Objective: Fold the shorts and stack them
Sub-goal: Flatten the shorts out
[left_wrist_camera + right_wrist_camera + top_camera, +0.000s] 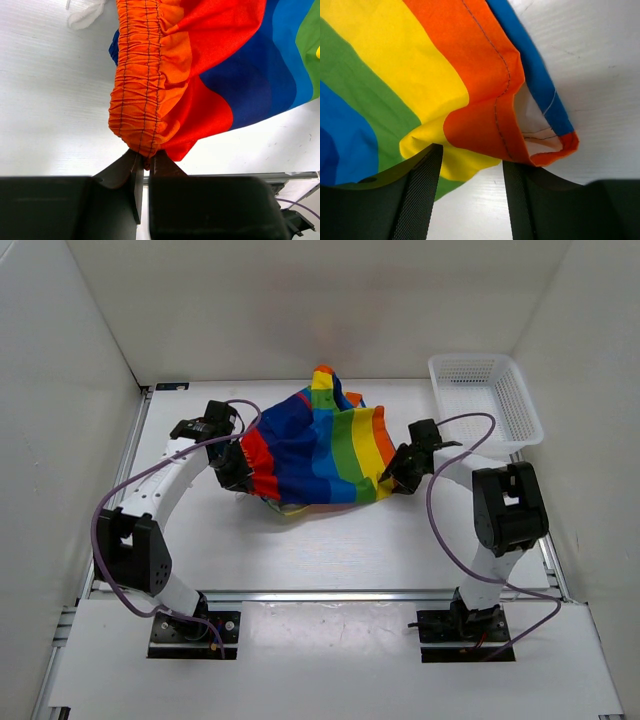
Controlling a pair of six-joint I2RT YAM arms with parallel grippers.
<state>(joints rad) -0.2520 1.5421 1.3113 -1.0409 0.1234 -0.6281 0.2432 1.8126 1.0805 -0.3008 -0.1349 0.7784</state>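
Left gripper (144, 162) pinches the orange waistband (145, 75) of the rainbow shorts (315, 450) at frame centre; right gripper (472, 159) stands spread at their hem (502, 115).

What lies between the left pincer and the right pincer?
The shorts fill that stretch: the left pincer grips one end, the right pincer stands open at the other. The top view shows it.
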